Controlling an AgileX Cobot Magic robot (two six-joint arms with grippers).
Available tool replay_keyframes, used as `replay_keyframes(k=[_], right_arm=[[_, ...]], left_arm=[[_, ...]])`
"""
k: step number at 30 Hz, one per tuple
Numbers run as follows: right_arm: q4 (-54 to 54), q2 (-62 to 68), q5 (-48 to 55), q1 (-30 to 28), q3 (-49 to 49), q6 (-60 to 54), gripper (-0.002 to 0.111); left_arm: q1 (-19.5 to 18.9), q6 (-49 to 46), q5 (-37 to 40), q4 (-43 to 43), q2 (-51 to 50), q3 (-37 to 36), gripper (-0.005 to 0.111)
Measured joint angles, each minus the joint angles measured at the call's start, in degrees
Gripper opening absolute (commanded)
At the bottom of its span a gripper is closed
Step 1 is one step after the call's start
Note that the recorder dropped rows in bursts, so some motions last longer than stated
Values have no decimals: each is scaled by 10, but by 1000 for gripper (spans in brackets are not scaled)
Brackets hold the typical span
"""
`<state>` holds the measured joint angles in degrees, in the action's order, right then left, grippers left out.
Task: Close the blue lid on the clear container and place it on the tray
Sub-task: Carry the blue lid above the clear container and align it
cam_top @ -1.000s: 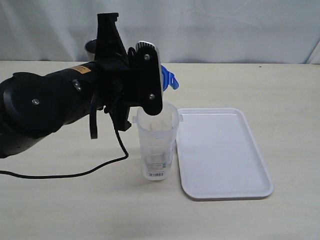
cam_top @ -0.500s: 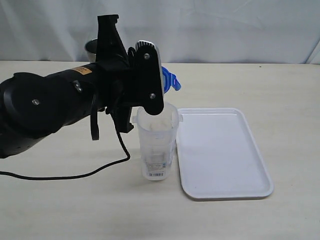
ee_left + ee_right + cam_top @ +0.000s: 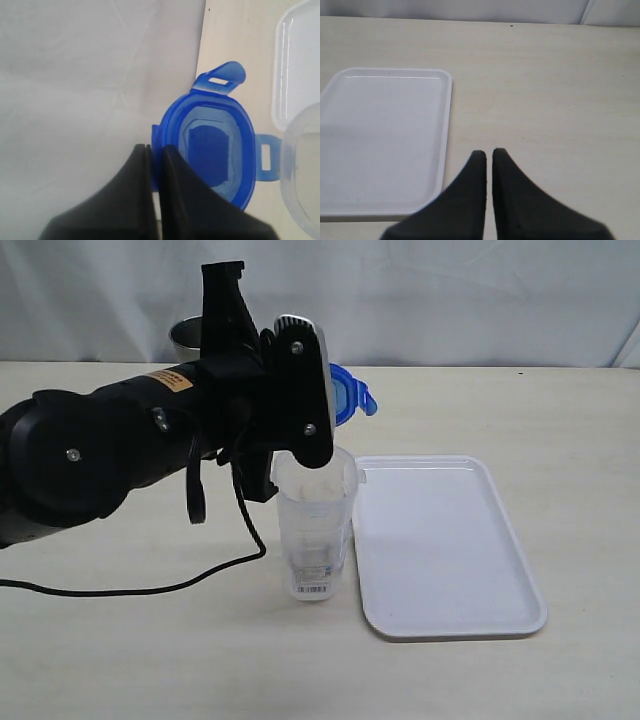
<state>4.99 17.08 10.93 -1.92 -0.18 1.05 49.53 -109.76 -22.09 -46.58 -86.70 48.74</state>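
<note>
Leftmost, far side: steel tumbler point(image 3: 185, 337), standing on the table point(image 3: 560, 410), mostly hiding behind the arm.

Left arm point(image 3: 110, 445): black, reaching in from the left across the table; a black cable point(image 3: 150, 590) is trailing from it along the near side.

Left gripper point(image 3: 152, 147): jaws nearly together, pinching one edge flap of the lid.

Lid point(image 3: 348, 395): blue, being held in the air above the container's open mouth and a little to its far right, not touching it; two other flaps are sticking out free in the left wrist view.

Container point(image 3: 312, 525): clear, standing upright on the table at the centre, mouth open, barcode label near its base, sitting just beside the tray's left rim.

Tray point(image 3: 450, 540): white, lying flat on the table right of the container, carrying nothing.

Right gripper point(image 3: 489, 152): jaws closed on nothing, hovering over bare table just right of the tray; not showing in the exterior view.
</note>
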Motion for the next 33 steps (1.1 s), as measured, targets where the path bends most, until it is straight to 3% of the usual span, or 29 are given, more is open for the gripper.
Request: replay_keyframes(k=[12,19,26,33], right_arm=[[0,0,0,0,0,0,5],[0,0,0,0,0,0,5],[0,0,0,0,0,0,5],[0,0,0,0,0,0,5]], left_arm=[[0,-12,-6,-2,4,-5,0],[19,-14,-71,-2,5,-32,0],[50,-14,-77,-4,5,-32,0],[53,-54,-93,-40,5,-32,0]])
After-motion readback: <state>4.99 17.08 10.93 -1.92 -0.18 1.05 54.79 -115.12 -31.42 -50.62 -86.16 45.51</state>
